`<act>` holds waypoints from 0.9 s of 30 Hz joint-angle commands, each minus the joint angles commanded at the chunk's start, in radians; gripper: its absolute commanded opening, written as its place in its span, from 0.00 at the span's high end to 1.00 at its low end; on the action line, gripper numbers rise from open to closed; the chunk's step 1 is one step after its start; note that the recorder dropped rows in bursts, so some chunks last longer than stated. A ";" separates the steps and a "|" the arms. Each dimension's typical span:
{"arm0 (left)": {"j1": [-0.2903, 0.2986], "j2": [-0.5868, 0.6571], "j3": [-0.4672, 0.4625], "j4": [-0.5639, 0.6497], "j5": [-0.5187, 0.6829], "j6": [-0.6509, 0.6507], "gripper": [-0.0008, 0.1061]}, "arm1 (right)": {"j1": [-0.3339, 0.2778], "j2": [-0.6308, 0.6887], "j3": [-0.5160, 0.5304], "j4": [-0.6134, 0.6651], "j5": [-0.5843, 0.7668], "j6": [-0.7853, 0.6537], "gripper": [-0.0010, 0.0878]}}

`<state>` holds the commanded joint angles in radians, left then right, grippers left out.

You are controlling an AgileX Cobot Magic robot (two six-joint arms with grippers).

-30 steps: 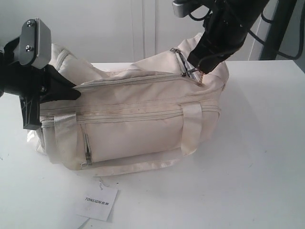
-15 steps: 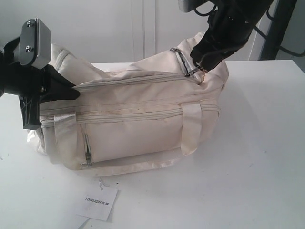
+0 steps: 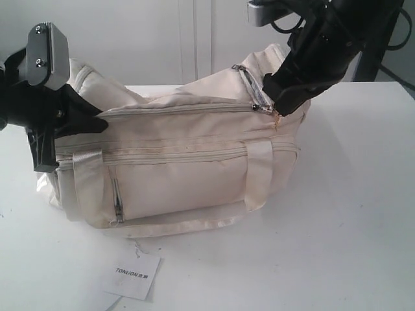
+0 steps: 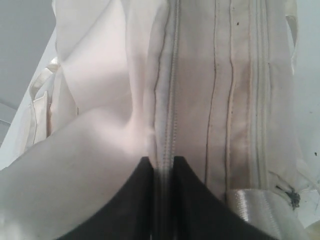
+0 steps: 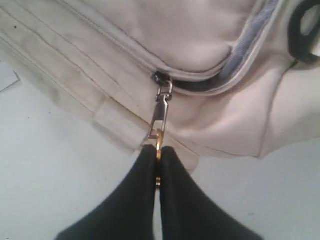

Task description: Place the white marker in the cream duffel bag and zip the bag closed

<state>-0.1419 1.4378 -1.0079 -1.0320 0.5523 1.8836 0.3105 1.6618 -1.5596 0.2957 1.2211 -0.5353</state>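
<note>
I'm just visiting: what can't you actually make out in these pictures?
- Marker: in no view. The fabric of the bag hides whatever is inside.
- Tag, exterior view: print too small to read fully.
- End of the top zip, exterior view: covered by the right gripper pinching the zip pull.
- Left gripper, wrist view: body cut off by the picture's edge.

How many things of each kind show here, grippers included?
bag: 1
tag: 1
grippers: 2, the left gripper and the right gripper
marker: 0 in view
Total: 4
</note>
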 joint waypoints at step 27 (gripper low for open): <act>-0.297 -0.063 -0.002 -0.267 -0.122 -0.310 0.48 | 0.007 -0.008 0.015 -0.072 -0.043 -0.124 0.99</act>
<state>-0.4392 1.3744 -1.0099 -1.2988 0.4303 1.5737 0.3179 1.6542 -1.5447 0.2239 1.1776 -0.6596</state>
